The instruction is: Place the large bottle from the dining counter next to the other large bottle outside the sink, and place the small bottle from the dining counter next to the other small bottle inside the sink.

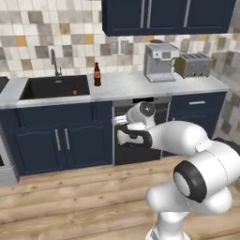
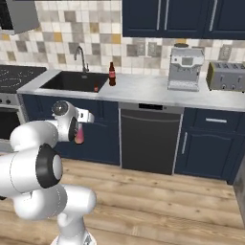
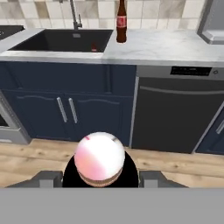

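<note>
My gripper (image 3: 99, 179) is shut on a bottle (image 3: 99, 159) with a dark body and a round pinkish end facing the camera. Whether it is a large or a small one I cannot tell. In the right base view the bottle (image 2: 79, 136) hangs under the gripper (image 2: 80, 125), out over the floor in front of the cabinets. A large dark bottle (image 1: 97, 75) (image 2: 112, 74) (image 3: 121, 19) with a red label stands upright on the counter just right of the sink (image 1: 33, 89) (image 2: 67, 81) (image 3: 57, 41). A small red bottle (image 1: 75, 92) (image 2: 96, 89) (image 3: 94, 47) sits inside the sink's right end.
A faucet (image 2: 82, 58) rises behind the sink. A coffee machine (image 1: 160, 62) and a toaster (image 1: 193, 64) stand on the counter to the right. Below are navy cabinet doors (image 3: 65, 109) and a dishwasher (image 3: 175, 113). A stove (image 2: 14, 76) lies left of the sink.
</note>
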